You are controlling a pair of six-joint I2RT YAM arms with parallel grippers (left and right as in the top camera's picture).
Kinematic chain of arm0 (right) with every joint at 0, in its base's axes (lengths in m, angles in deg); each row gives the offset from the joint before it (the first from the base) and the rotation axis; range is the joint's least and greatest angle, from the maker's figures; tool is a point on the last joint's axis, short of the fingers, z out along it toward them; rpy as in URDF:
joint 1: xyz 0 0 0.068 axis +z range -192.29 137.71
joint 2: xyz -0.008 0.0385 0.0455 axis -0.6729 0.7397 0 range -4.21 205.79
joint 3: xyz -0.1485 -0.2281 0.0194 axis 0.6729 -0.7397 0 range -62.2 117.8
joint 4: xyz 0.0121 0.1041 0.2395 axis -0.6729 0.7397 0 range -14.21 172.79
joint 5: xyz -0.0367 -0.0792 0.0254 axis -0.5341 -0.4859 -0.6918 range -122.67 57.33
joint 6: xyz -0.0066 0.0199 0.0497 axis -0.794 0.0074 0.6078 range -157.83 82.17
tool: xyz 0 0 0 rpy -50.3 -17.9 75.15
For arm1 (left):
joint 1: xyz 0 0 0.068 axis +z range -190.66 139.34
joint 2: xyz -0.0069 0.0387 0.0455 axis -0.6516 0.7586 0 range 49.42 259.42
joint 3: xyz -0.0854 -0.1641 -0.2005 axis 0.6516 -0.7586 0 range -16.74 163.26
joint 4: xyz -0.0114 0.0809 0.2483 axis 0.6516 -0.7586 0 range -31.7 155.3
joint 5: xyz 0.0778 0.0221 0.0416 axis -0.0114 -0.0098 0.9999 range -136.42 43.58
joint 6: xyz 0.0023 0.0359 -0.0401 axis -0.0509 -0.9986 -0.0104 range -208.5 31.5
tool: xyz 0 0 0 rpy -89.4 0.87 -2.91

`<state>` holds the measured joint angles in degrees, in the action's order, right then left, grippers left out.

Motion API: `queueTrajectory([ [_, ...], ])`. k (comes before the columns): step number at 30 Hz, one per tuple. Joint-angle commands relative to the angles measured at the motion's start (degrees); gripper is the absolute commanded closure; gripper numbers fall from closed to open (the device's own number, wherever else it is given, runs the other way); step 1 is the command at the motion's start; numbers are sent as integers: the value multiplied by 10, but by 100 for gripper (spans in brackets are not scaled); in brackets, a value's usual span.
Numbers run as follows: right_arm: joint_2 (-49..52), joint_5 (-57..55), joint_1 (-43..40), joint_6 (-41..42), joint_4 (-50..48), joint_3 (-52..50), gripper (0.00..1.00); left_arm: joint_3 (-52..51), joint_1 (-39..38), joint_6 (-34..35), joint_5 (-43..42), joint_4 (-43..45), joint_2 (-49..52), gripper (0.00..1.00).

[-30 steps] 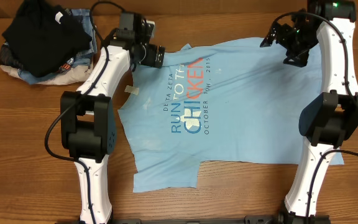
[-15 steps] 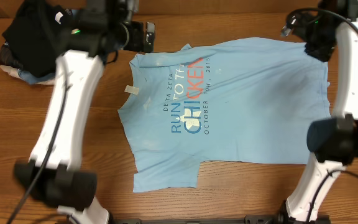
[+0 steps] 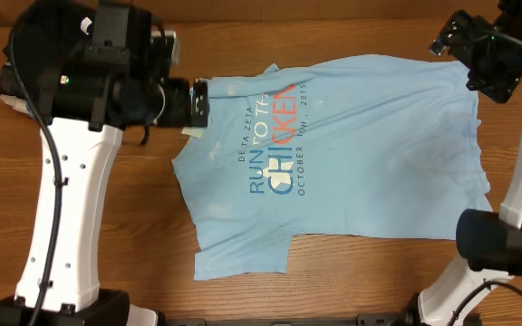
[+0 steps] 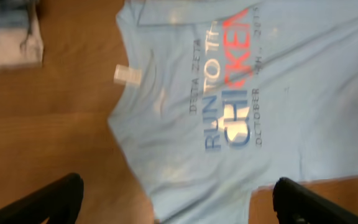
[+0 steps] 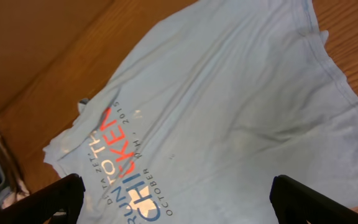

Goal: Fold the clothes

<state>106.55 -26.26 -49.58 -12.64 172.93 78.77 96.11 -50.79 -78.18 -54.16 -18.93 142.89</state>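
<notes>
Most side pile [image 4: 11, 43] hidden by left arm [image 3: 71, 181]; T-shirt [image 3: 379, 154] spread out.

Light-blue T-shirt [image 5: 229, 106] lies spread on wood table [image 5: 48, 56], w/ soft creases across the fabric. Chest lettering [image 5: 120, 168] sits lower left, red-orange & dark blue, running diagonally. Right pincer [image 5: 176, 193] hovers above shirt, dark fingertips [image 5: 51, 199] wide apart at btm corners, holding nothing.
</notes>
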Motion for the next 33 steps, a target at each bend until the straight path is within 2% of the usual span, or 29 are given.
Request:
queueTrajectory([
  [1,-68,-3,16,3,-1,3,0,-2,-4,49,51,-44,-48,0],
  [5,-113,-3,26,0,-1,-9,0,-2,-4,77,97,-92,-96,0],
  [12,-208,-3,28,0,-1,-130,0,-5,-4,98,91,-126,-210,0],
  [15,-244,-4,28,0,-1,-197,0,-35,-4,101,60,-122,-263,0],
  [18,-276,-12,28,2,-1,-262,0,-95,-4,112,32,-111,-330,0],
  [24,-304,-38,28,17,-2,-340,0,-252,-4,157,29,-106,-438,0],
  [33,-303,-56,28,17,-38,-386,0,-510,-4,155,-121,-12,-500,4],
])
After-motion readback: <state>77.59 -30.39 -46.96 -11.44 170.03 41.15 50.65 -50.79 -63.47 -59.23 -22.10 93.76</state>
